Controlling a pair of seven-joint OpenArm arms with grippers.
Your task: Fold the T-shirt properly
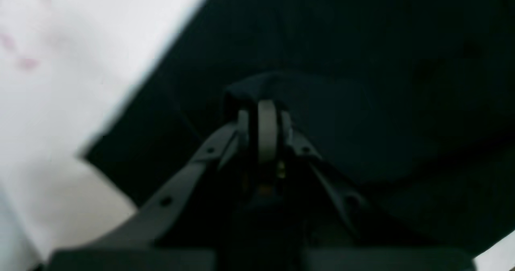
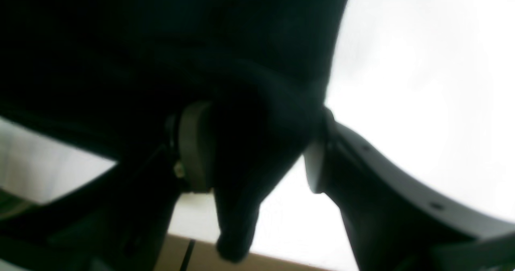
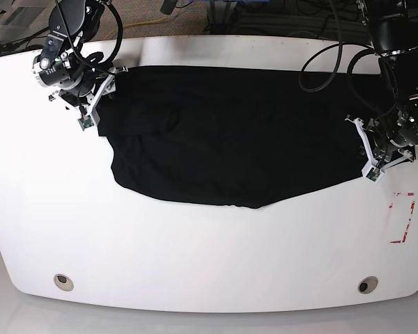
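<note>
The black T-shirt (image 3: pixel 230 132) lies spread across the far half of the white table (image 3: pixel 209 250), its front hem curving toward me. At the shirt's right edge my left gripper (image 3: pixel 366 156) is shut; in the left wrist view its pads (image 1: pixel 267 126) pinch a raised fold of the T-shirt (image 1: pixel 362 42). At the shirt's far left corner, my right gripper (image 3: pixel 94 111) stands open. In the right wrist view a thick wad of T-shirt (image 2: pixel 249 150) sits between its fingers (image 2: pixel 193 146), with a gap beside the other pad.
A red-outlined rectangle (image 3: pixel 402 217) is marked on the table near the right edge. Two round holes (image 3: pixel 63 281) (image 3: pixel 366 284) sit near the front edge. Cables (image 3: pixel 320 62) trail from the left arm over the far right of the table.
</note>
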